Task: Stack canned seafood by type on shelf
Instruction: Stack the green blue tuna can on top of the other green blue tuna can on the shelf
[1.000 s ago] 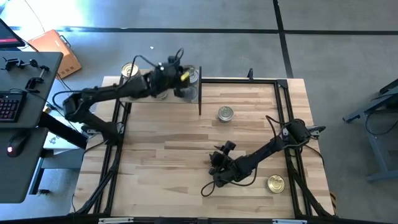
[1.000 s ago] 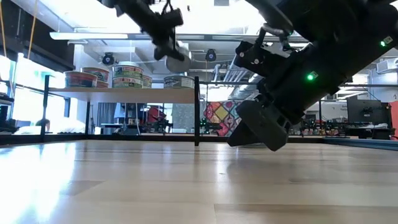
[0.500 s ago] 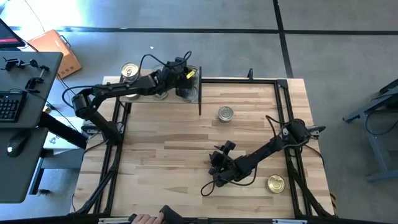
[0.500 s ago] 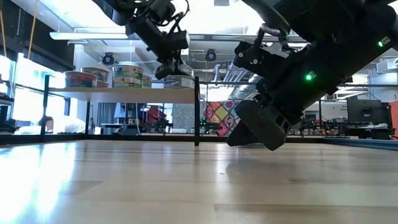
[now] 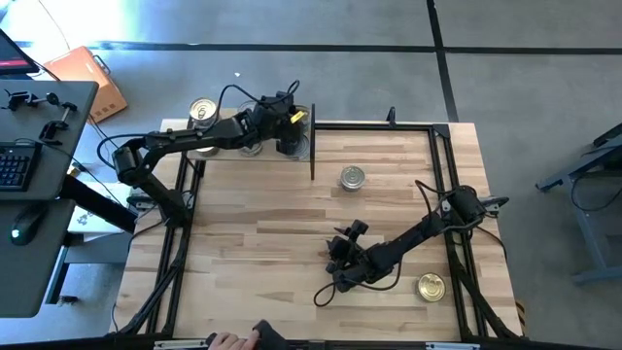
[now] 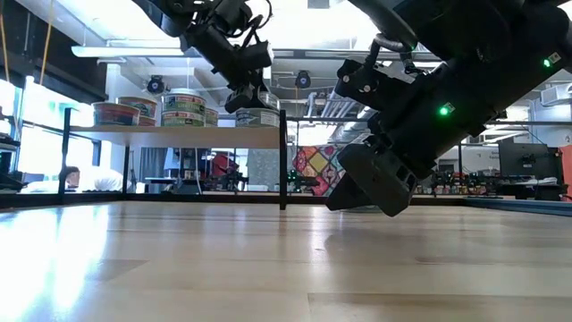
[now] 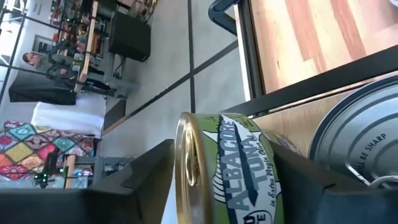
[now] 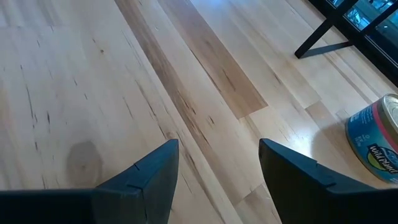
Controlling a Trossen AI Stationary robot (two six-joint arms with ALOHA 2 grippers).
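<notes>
My left gripper [image 7: 230,180] opens around green tuna tin's curved wall, above shelf [image 6: 179,135]. Tin rigid, smooth, likely slippery; squeeze sides. Right gripper [image 8: 217,168] spread, holding nothing, well off shelf.

A grey floor [image 5: 340,24] crossed by dark lines surrounds the light-wood table [image 5: 262,224]. Beside the table stands a dark desk [image 5: 34,204] carrying a keyboard [image 5: 12,167] and a mouse [image 5: 21,226]. An orange box [image 5: 92,78] lies on the floor nearby. A person's fingers [image 5: 225,341] show at the table's near edge.
</notes>
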